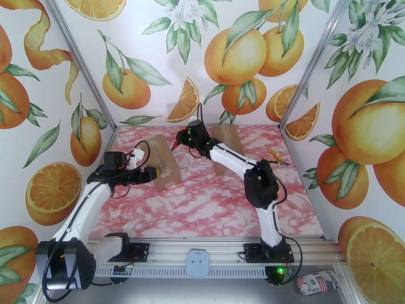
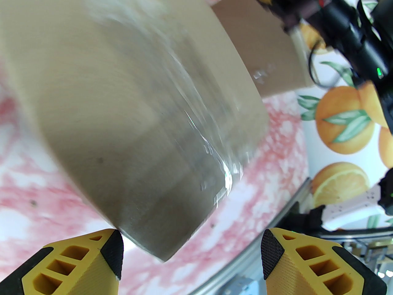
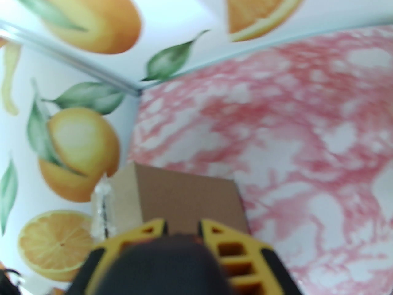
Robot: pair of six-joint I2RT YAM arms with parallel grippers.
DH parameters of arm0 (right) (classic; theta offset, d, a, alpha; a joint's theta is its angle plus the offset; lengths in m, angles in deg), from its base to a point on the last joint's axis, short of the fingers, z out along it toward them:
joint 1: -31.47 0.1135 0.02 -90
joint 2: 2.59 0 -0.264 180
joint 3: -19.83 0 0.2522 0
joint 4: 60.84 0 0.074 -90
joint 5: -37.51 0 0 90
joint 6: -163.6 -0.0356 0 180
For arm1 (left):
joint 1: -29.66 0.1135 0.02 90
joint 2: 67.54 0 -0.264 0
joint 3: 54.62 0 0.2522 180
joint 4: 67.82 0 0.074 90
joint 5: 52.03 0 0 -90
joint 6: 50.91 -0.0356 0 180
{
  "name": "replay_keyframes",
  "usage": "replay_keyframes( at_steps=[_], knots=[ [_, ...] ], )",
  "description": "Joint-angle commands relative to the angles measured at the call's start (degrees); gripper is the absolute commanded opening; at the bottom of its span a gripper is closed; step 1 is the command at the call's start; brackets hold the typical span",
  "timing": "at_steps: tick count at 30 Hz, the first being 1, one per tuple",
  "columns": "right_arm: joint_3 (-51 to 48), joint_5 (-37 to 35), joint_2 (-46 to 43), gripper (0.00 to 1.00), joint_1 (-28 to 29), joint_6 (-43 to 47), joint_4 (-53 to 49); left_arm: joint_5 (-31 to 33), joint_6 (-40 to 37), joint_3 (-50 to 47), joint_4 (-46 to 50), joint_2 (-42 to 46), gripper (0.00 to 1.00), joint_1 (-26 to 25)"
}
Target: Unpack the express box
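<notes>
A brown cardboard express box [image 1: 166, 163] sealed with clear tape lies at the table's left middle. My left gripper [image 1: 155, 173] sits at its near left end, open. In the left wrist view the box's [image 2: 122, 103] taped corner reaches down between the two yellow fingers [image 2: 192, 250], which stand wide apart. My right gripper [image 1: 178, 142] hovers between this box and a second cardboard box [image 1: 225, 138], shut on a red pointed tool [image 1: 174, 147]. In the right wrist view its fingers [image 3: 182, 226] clamp a dark handle above a box [image 3: 184, 192].
Yellow-handled pliers [image 1: 277, 159] lie on the pink marbled table at the right. The right arm [image 1: 234, 161] stretches across the second box. Orange-patterned walls close in the left, back and right sides. The table's near half is bare [image 1: 196, 207].
</notes>
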Motion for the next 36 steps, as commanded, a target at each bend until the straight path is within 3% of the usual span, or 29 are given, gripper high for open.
replay_keyframes(
  at_steps=[1,4,7,11,14,18,21,25,27,31,36],
  knots=[
    [4.47,9.28,2.53,0.0,0.15,-0.86,6.52,-1.86,7.26,-2.36,-7.6,1.4,0.78,-4.22],
    [6.94,10.31,3.28,0.0,0.13,0.86,4.79,0.06,9.98,-2.95,-12.85,0.97,0.8,-8.4],
    [7.1,6.93,1.62,0.0,-0.7,4.18,2.69,1.72,10.58,-1.56,-16.83,-1.8,0.8,-12.46],
    [3.94,6.04,-2.52,0.0,-5.47,0.85,9.56,4.16,3.22,6.43,-12.22,-2.15,0.78,-18.35],
    [3.22,7.77,-4.58,0.0,-9.17,-4.14,14.51,6.87,-8.35,12.92,-4.12,0.97,0.78,-19.25],
    [-2.25,4.96,-10.03,0.0,-9.8,-4.65,15.03,15.88,-31.02,19.48,8.37,3.99,0.78,-19.22],
    [-12.8,0.36,-16.03,0.0,-9.37,-8.05,17.56,19.45,-48.47,23.88,16.3,2.69,0.77,-19.22],
    [-27.37,-6.28,-24.73,0.0,-7.28,-12.03,23.06,21.68,-71.6,22.26,20.17,2.83,0.8,-19.31],
    [-31.75,-9.22,-27.75,0.0,-5.19,-12.02,22.28,26.67,-77.96,21.37,19.8,1.19,0.83,-19.28],
    [-36.92,-13.63,-30.74,0.0,-0.67,-12.43,21.89,29.28,-85.89,20.32,16.0,-2.85,0.94,-18.32],
    [-41.04,-18.02,-30.63,0.0,2.28,-14.95,24.44,22.87,-89.3,20.65,9.33,-7.59,0.99,-15.37]
  ],
)
